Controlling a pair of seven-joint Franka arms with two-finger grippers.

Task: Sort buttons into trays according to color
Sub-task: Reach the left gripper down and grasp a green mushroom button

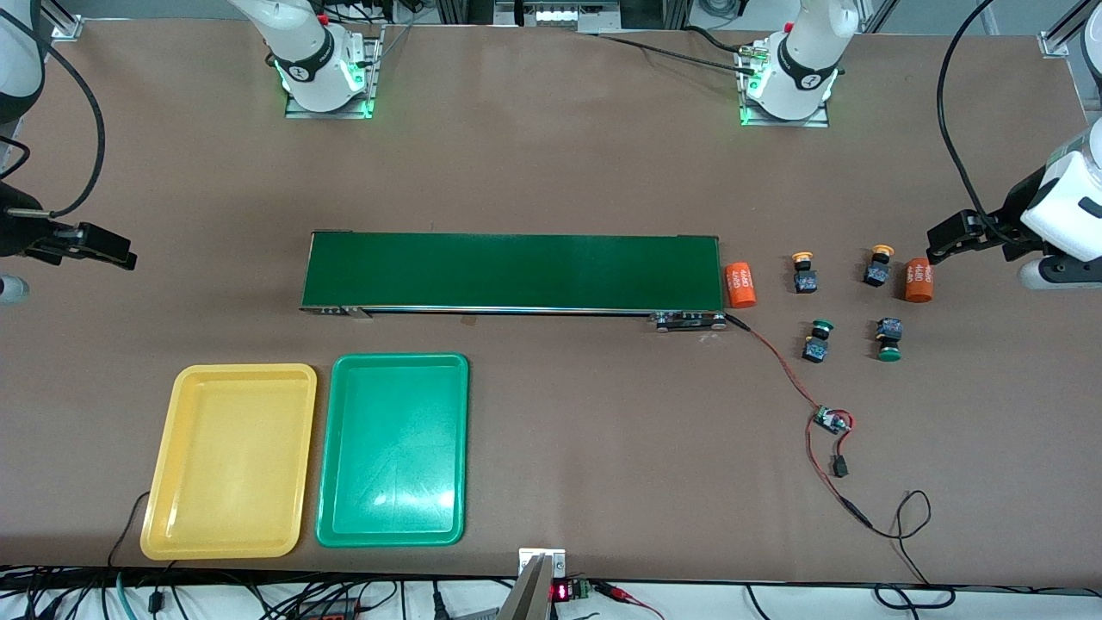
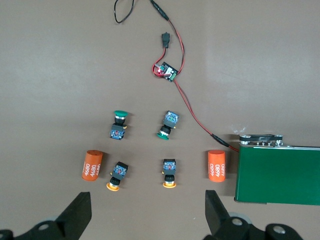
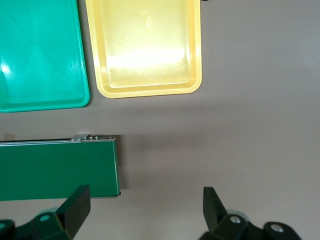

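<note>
Buttons, four of them, lie on the brown tabletop in the right part of the front frame, between two orange cylinders. One yellow-capped button and a second yellow-capped button form the upper row; one green-capped button and a second green-capped button form the row below, nearer to the front camera. One orange cylinder stands just beside the end of the long dark-green belt, and the second orange cylinder lies at the other end of the upper row. The yellow tray and the green tray sit side by side in the lower left of the front frame, both with nothing in them. A red and black wire goes from the belt to a small circuit board. The left tool hangs at the right edge of the front frame, close to the second orange cylinder, its fingers spread wide and holding nothing. The right tool waits at the left edge, also spread wide and holding nothing.
</note>
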